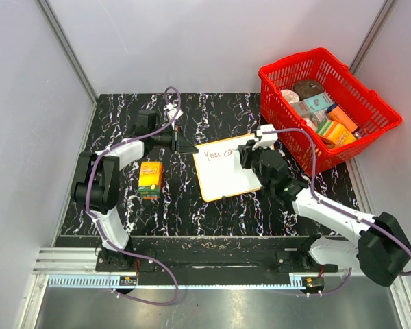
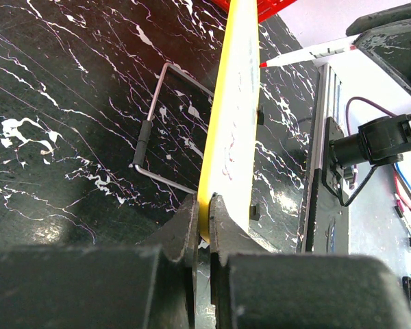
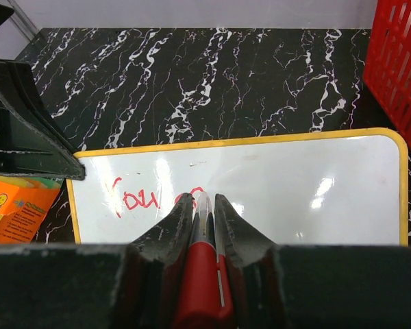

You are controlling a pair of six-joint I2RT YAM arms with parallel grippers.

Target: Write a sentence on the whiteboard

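Currently stretched low across the table, left gripper clamped tight on the yellow rim of the whiteboard at one corner. Bent in from the other side, right gripper pinching a red marker firmly, tip just off the white surface directly ahead. Of the sentence, only "You" and a started second word, thin red, just left of the tip.
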